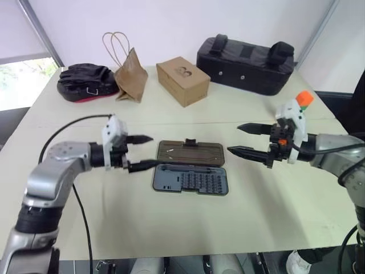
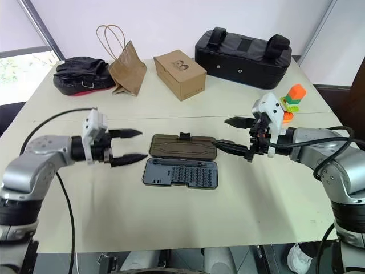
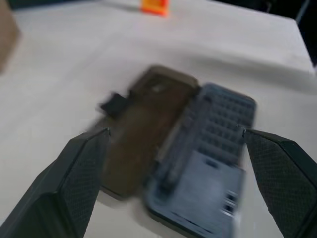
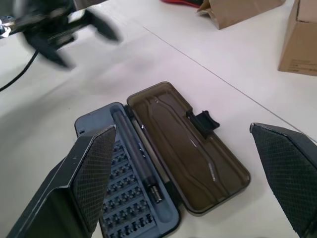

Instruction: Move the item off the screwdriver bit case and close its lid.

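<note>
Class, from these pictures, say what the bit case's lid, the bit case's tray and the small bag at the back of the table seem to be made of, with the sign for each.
Lid: probably smoky translucent plastic; glossy, moulded ridges.
Tray: apparently matt dark grey plastic; moulded rows of sockets.
Small bag: likely brown kraft paper; creased, with thin handles.

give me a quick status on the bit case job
Left gripper and right gripper open, empty. Toy off case. Lid open flat; nothing blocking.

A pale cream table [image 1: 171,228] (bare in front) stands against a white wall [image 1: 171,17]; left of the table, a bright window [image 1: 23,80].
</note>
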You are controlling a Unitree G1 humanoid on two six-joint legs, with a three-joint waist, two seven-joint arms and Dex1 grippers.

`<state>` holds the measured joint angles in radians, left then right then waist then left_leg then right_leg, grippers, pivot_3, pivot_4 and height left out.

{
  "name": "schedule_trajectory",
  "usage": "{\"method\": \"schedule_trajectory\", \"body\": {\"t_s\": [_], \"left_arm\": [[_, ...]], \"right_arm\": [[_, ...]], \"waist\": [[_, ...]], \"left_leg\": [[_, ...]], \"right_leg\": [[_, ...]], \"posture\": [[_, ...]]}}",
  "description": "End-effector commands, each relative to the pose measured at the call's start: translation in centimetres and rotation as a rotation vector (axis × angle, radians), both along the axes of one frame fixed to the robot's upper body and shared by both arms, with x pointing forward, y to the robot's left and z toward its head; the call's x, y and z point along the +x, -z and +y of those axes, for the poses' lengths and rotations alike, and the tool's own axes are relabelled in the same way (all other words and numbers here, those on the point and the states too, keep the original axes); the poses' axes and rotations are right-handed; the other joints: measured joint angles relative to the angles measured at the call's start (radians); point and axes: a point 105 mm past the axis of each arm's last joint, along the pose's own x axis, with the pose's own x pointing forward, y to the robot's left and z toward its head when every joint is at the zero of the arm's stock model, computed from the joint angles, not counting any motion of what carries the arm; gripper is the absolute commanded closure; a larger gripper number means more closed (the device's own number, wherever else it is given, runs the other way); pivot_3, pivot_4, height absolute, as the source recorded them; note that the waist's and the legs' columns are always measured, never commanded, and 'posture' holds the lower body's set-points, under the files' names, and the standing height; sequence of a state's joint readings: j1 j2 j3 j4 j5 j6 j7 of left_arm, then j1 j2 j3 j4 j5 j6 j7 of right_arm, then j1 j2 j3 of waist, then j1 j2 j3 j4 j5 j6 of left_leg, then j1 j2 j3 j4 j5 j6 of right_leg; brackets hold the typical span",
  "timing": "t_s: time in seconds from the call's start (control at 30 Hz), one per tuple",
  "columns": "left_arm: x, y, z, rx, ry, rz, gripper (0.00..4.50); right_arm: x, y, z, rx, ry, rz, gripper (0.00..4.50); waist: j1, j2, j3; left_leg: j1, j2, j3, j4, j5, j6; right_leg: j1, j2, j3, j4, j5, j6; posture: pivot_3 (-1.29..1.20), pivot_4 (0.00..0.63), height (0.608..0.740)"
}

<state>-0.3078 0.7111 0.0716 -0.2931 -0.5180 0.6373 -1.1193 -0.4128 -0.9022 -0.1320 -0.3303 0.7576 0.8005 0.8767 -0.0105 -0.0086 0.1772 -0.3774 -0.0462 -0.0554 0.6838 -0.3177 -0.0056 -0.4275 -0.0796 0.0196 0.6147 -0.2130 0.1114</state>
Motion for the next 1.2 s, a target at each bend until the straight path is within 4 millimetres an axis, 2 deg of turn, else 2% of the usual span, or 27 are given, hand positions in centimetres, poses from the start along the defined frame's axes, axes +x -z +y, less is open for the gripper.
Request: {"method": "schedule_trajectory", "body": {"t_s": [0.03, 0.23, 0.27, 0.63, 0.8, 1.0, 1.2], "left_arm": [[-1.5, 0.2, -0.5, 0.041, 0.039, -0.043, 0.82], [-2.4, 2.4, -0.9, 0.104, 0.078, -0.045, 4.12], [-2.4, 2.8, -1.0, 0.114, 0.082, -0.047, 4.46], [-0.7, 7.2, -1.0, 0.238, 0.089, -0.054, 4.46], [-1.1, 9.8, -1.2, 0.296, 0.110, -0.022, 4.46], [-1.6, 10.0, -1.7, 0.287, 0.121, -0.018, 4.46], [-2.8, 9.7, -2.0, 0.271, 0.143, 0.007, 4.46]], "right_arm": [[0.6, -0.7, 0.1, -0.025, -0.015, -0.050, 0.00], [2.0, 0.2, 0.2, -0.106, 0.001, -0.056, 0.00], [2.3, 0.5, 0.2, -0.127, 0.004, -0.054, 0.00], [5.6, 2.9, 1.6, -0.229, 0.001, -0.052, 0.00], [7.6, 4.8, 2.5, -0.275, 0.003, -0.017, 0.00], [10.0, 6.6, 2.4, -0.339, 0.029, 0.018, 0.00], [11.0, 8.8, 1.8, -0.444, -0.008, 0.066, 0.00]], "waist": [[0.000, 0.000, 0.000], [0.000, 0.000, 0.000], [0.000, 0.000, 0.000], [-0.001, 0.001, 0.000], [-0.002, 0.002, -0.001], [-0.003, 0.003, -0.001], [-0.005, 0.003, -0.001]], "left_leg": [[0.000, 0.000, 0.000, 0.000, 0.000, 0.000], [0.001, 0.000, 0.001, 0.000, 0.000, 0.000], [0.001, 0.000, 0.001, 0.000, 0.000, 0.000], [0.001, 0.000, 0.001, -0.001, 0.000, 0.000], [0.002, 0.000, 0.001, -0.001, 0.000, 0.000], [0.002, 0.000, 0.001, -0.001, 0.000, 0.000], [0.003, 0.000, 0.001, -0.001, 0.000, 0.000]], "right_leg": [[0.000, 0.000, 0.000, 0.000, 0.000, 0.000], [0.000, 0.000, 0.000, 0.000, 0.000, 0.000], [0.000, 0.000, 0.000, 0.000, 0.000, 0.000], [0.000, 0.000, 0.000, 0.000, 0.000, -0.001], [0.000, 0.000, 0.000, 0.000, 0.000, -0.001], [0.001, -0.001, 0.000, 0.000, 0.000, -0.001], [0.001, 0.000, 0.000, 0.000, 0.000, -0.001]], "posture": [[0.00, 0.150, 0.740], [0.00, 0.150, 0.740], [0.00, 0.150, 0.740], [0.00, 0.150, 0.740], [0.00, 0.150, 0.740], [0.00, 0.150, 0.740], [0.00, 0.150, 0.740]]}}
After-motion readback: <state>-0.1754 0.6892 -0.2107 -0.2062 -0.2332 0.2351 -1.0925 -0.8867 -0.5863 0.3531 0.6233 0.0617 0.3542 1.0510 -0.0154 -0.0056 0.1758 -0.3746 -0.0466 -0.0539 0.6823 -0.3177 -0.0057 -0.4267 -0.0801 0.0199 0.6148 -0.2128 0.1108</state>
